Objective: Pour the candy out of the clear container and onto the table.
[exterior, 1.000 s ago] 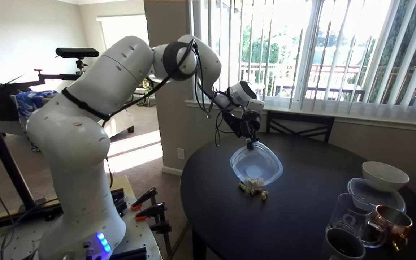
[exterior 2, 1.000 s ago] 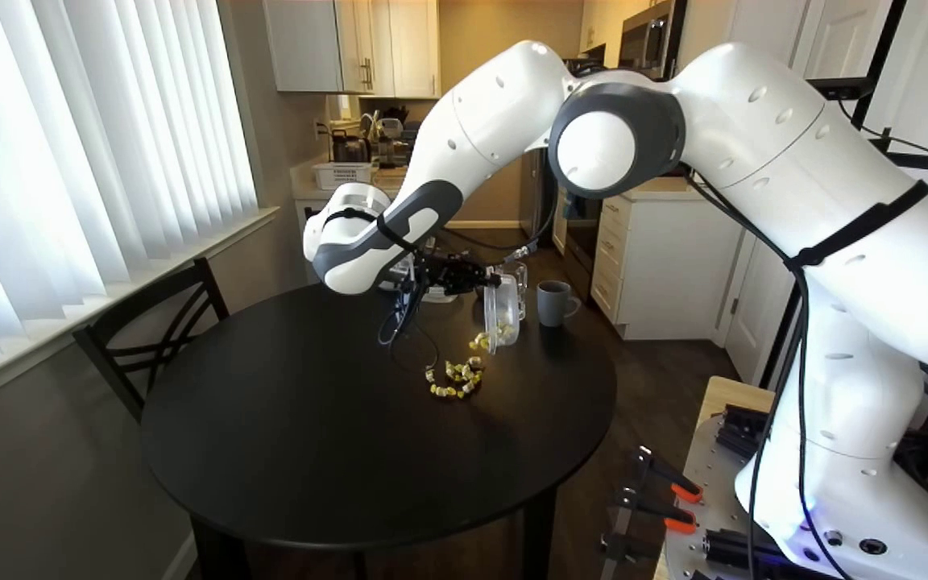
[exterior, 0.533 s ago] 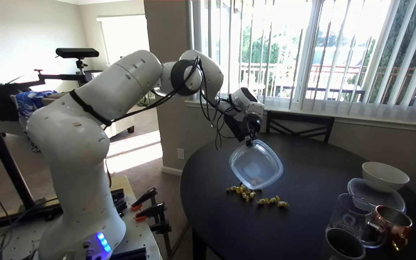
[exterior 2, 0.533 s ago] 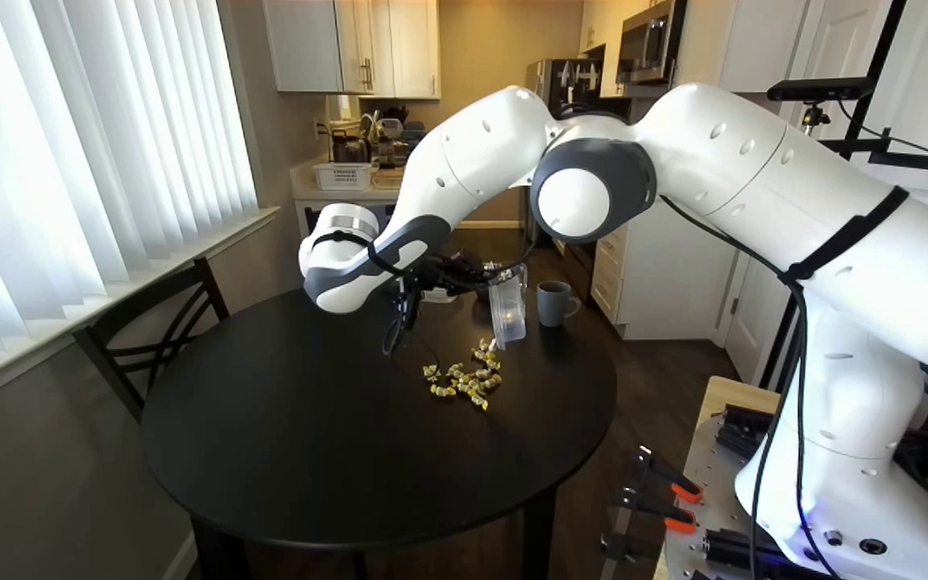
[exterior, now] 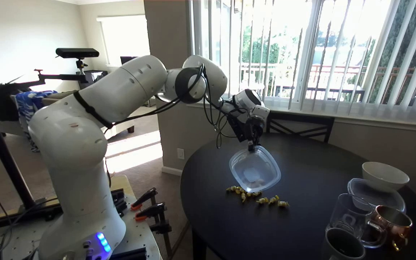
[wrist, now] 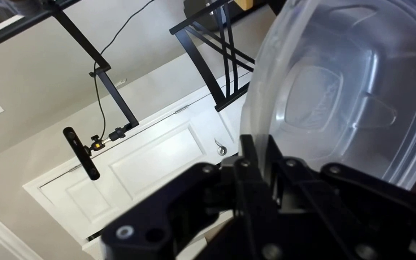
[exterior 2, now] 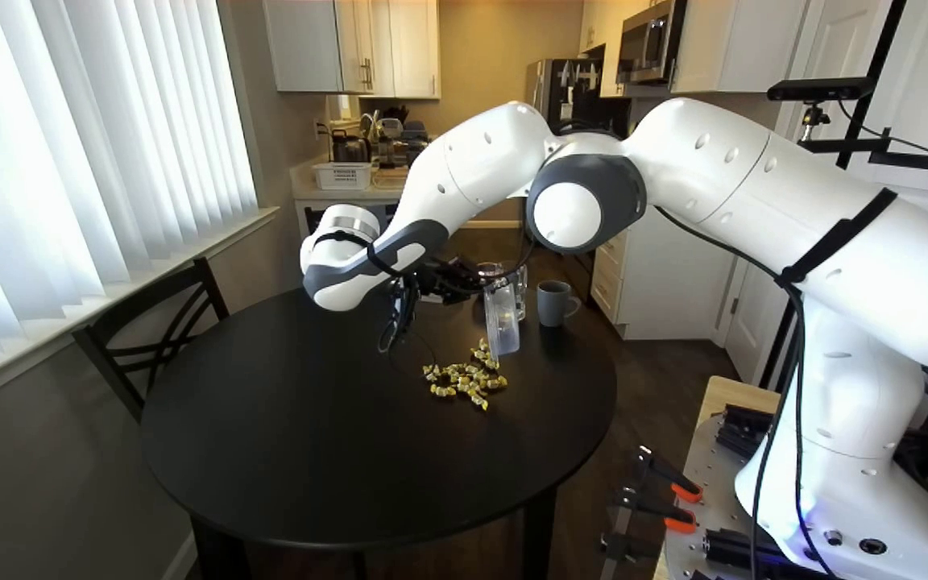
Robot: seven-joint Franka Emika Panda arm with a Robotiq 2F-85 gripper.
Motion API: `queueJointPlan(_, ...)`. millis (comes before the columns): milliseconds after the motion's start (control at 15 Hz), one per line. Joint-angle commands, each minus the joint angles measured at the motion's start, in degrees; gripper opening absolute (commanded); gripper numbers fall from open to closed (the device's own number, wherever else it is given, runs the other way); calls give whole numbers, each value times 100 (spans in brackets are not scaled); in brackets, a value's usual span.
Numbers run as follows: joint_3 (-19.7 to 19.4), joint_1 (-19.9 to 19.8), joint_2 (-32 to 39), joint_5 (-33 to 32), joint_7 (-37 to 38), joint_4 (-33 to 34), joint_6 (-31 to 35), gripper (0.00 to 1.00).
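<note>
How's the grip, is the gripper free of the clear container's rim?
No, the wrist view shows the gripper holding the clear container, its rim pinched between the fingers.

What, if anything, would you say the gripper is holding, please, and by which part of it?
The gripper holds the clear container by its rim, pinched between the fingers, one on each side.

Candy [exterior 2: 466,381] lies on the table [exterior 2: 335,459], just beside the container [exterior: 254,169] in the hand [wrist: 260,146].
</note>
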Motion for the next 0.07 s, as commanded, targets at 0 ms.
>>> queueJointPlan(0,106,-164,-48,303,-262,164,53,2)
